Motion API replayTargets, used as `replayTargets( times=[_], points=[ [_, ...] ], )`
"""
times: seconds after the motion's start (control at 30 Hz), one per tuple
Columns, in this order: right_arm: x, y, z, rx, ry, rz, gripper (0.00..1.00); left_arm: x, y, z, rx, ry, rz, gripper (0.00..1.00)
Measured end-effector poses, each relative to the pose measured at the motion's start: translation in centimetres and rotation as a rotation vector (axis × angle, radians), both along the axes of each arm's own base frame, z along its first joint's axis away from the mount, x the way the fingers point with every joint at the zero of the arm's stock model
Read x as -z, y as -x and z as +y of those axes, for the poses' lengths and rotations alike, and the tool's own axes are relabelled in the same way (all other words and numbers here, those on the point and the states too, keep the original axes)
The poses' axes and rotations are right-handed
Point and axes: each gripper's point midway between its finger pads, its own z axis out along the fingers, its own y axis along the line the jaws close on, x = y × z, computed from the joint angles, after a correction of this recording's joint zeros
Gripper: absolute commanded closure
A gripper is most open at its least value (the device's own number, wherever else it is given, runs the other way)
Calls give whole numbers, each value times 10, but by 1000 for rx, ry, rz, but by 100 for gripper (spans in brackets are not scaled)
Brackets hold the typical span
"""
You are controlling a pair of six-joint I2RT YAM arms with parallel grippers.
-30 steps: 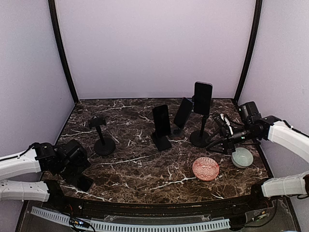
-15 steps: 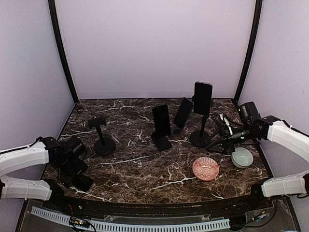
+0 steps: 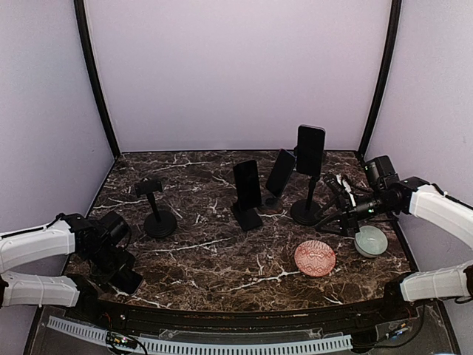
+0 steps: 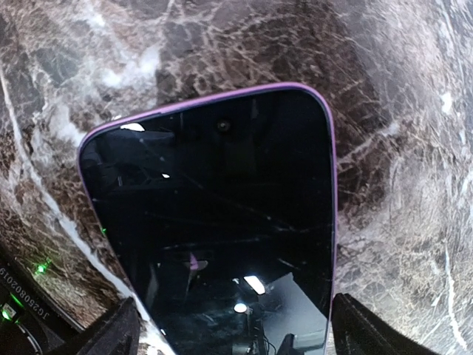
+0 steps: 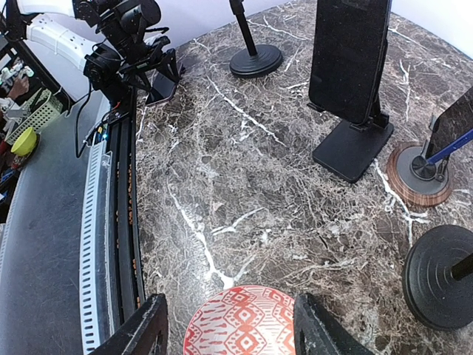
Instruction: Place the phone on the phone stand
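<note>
Phone [image 4: 214,222] lies flat on the table [image 4: 399,111]; we see the left gripper [image 4: 236,330] spread over it, right gripper [image 5: 230,325] spread, empty.

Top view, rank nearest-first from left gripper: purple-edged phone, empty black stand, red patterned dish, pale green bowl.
1. Purple-edged phone, beneath left gripper
2. Empty black stand, left side
3. Red patterned dish, right
4. Pale green bowl, far right

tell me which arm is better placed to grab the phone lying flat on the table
Left. Its open left gripper hangs over the purple-edged phone, a finger at either side. The right gripper is far off, beside the pale green bowl.
</note>
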Motion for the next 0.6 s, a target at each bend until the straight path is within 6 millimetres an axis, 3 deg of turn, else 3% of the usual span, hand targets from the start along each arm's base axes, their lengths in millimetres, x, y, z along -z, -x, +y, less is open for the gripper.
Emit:
replayTargets(
  times=[0.2,0.37,0.6],
  points=[
    [0,0,0,1,1,0,42,0,2,1,-6,2,7,37],
    [1,-1,0,3,3,-2,42,-3,-4,-1,17,-4,1,49],
    [0,-2,0,5,4,-9,42,-49,-41,-21,109,-43,-117,64]
  ],
)
